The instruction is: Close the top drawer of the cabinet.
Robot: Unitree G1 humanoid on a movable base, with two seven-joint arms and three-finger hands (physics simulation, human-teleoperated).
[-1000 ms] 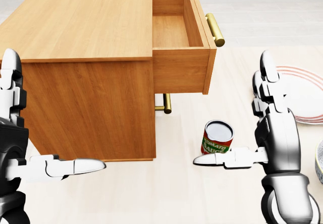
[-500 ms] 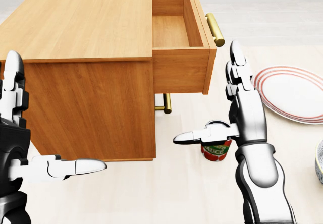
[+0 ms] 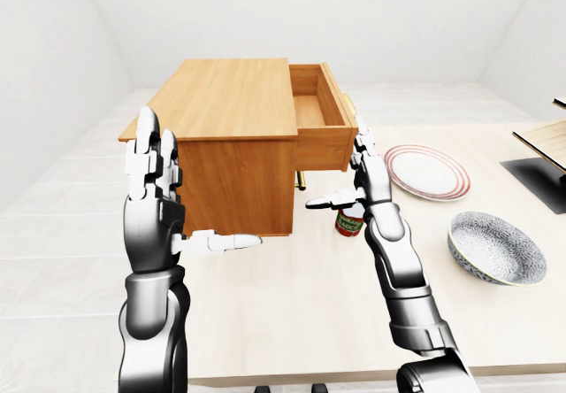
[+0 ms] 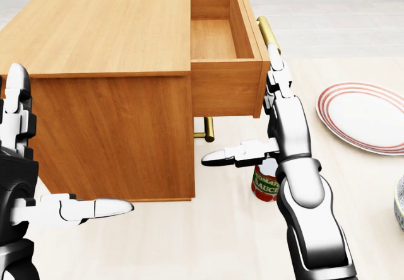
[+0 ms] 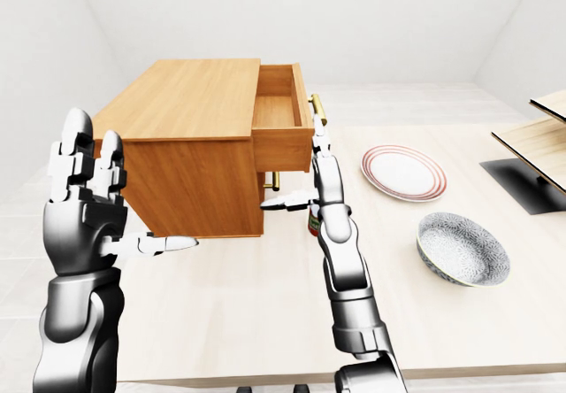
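Wooden cabinet (image 4: 107, 72) fills our head view's left, our left hand (image 4: 38, 185) spread open beside it. Its light-wood top drawer (image 4: 224, 53) stands pulled out. Our right hand (image 4: 265, 128), fingers splayed, is raised just beside the drawer's brass bar handle (image 4: 266, 31), above a red-labelled tomato sauce can (image 4: 265, 184) on the pale counter (image 4: 208, 242).

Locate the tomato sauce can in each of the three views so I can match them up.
Left-eye view: the can stands just right of centre, below the open drawer, partly hidden behind the right hand.
Head view: lower centre-right, its top hidden by the right hand.
Right-eye view: only a sliver shows left of the right forearm, near centre.
Shared landmark: the red-rimmed plate, to the can's right in every view.
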